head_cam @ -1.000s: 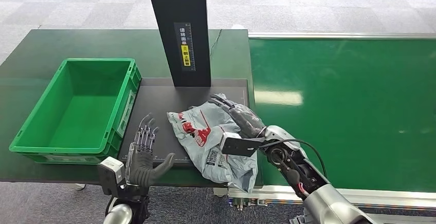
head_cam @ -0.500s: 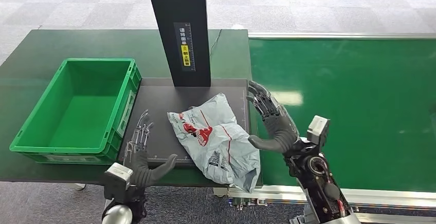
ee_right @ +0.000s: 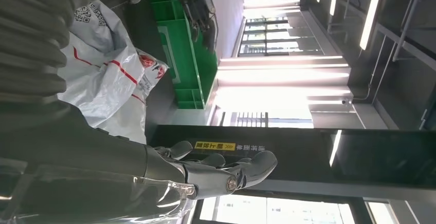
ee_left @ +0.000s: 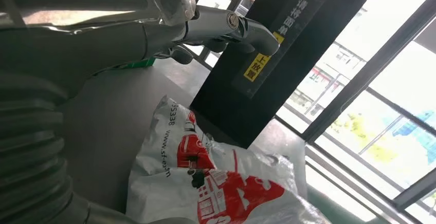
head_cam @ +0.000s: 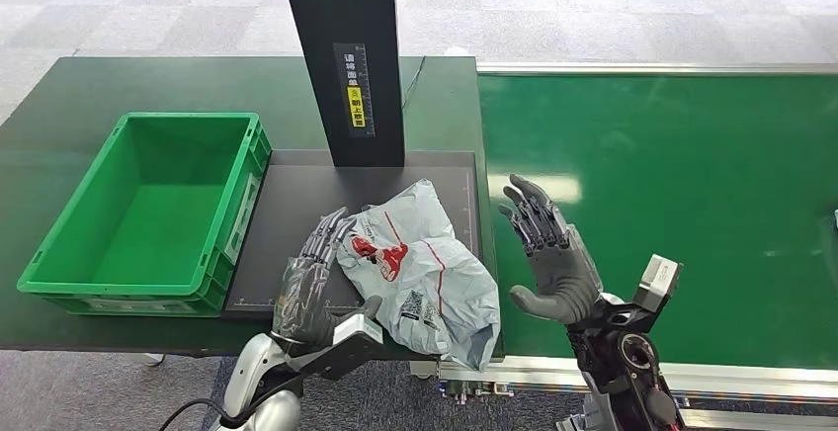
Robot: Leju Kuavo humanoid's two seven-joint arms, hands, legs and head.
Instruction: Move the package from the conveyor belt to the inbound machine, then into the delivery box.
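Note:
The package [head_cam: 425, 278], a crumpled grey-white plastic mailer with red print, lies on the black platform [head_cam: 296, 189] of the inbound machine, its near corner hanging over the front edge. My left hand [head_cam: 311, 288] is open, fingers stretched forward right at the package's left edge; the left wrist view shows those fingers [ee_left: 216, 23] above the package [ee_left: 205, 183]. My right hand [head_cam: 548, 253] is open and raised, palm toward the package, over the conveyor belt's [head_cam: 672, 204] left edge and apart from the mailer. The right wrist view looks past this hand [ee_right: 205, 175] to the package [ee_right: 108, 80].
A green delivery box [head_cam: 148, 209], with nothing in it, stands just left of the platform on the dark green table [head_cam: 59, 105]. The machine's black column [head_cam: 346, 55] rises behind the platform. The wide green belt runs off to the right.
My right hand let go of the package and drew back to the right, rising open. My left hand moved right and forward up to the package's left edge. The package stayed on the platform.

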